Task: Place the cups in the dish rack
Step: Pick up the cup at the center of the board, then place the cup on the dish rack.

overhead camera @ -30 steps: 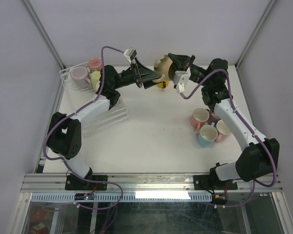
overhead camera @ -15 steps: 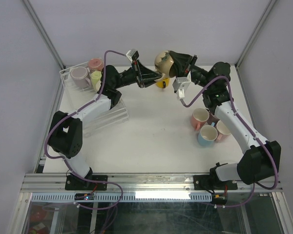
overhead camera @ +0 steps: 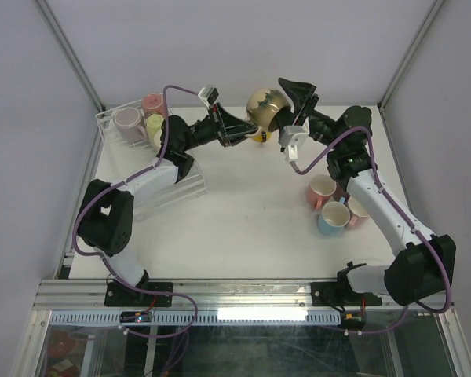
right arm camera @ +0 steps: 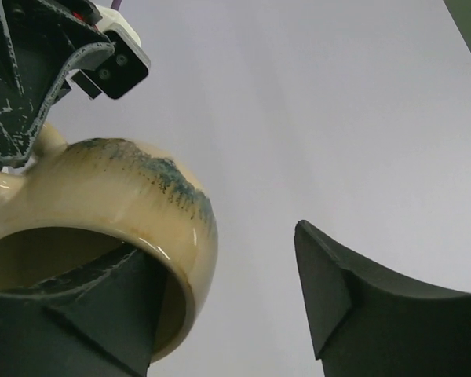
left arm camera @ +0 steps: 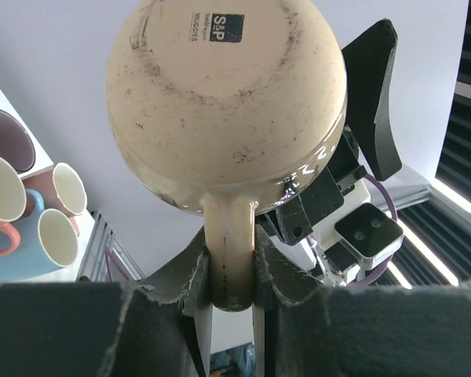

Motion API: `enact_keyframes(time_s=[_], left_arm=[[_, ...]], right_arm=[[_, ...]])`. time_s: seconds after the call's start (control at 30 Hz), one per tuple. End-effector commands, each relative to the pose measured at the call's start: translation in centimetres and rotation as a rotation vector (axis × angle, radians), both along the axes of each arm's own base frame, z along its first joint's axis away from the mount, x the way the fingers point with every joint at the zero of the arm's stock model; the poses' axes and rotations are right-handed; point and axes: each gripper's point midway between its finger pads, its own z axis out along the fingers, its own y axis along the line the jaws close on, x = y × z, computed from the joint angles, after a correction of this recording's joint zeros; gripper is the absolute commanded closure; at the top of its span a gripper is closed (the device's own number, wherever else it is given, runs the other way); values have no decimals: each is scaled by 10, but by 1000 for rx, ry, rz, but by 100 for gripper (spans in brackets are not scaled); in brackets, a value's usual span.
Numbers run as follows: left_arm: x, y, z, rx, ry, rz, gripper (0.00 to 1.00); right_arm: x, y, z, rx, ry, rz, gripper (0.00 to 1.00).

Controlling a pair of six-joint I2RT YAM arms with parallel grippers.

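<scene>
A beige cup [overhead camera: 263, 106] hangs in the air at the back of the table, between my two grippers. My left gripper [overhead camera: 248, 128] is shut on its handle; in the left wrist view the handle [left arm camera: 231, 243] is pinched between the jaws [left arm camera: 232, 263], with the cup's base [left arm camera: 220, 102] facing the camera. My right gripper [overhead camera: 289, 98] is open. One of its fingers [right arm camera: 94, 302] reaches inside the cup's rim [right arm camera: 102, 196], and the other [right arm camera: 330, 283] stands well clear. The dish rack [overhead camera: 177, 187] at the back left holds a pink [overhead camera: 153, 102], a mauve [overhead camera: 128, 119] and a green cup [overhead camera: 154, 123].
A yellow cup [overhead camera: 259, 136] sits on the table under the held cup. Several more cups stand together at the right, among them a pink one [overhead camera: 322, 190], a light blue one [overhead camera: 334, 217] and a cream one [overhead camera: 359, 210]. White walls enclose the table.
My left gripper has shut on the beige cup's handle. My right gripper, which was holding the cup by its rim, has opened and let it go. The cup has stayed at about the same height.
</scene>
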Motion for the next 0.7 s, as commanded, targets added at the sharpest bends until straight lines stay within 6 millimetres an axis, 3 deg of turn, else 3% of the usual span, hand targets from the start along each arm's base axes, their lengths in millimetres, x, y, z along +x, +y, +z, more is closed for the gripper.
enact_keyframes(time_s=[0.0, 0.27, 0.67], left_arm=[[-15, 34, 62, -130, -217, 128, 100], [-13, 52, 61, -104, -219, 199, 100], [-9, 70, 61, -45, -236, 286, 100]], right_arm=[[-22, -7, 31, 51, -67, -9, 30], [-22, -12, 10, 11, -12, -40, 20], [-26, -15, 1, 48, 72, -40, 17]])
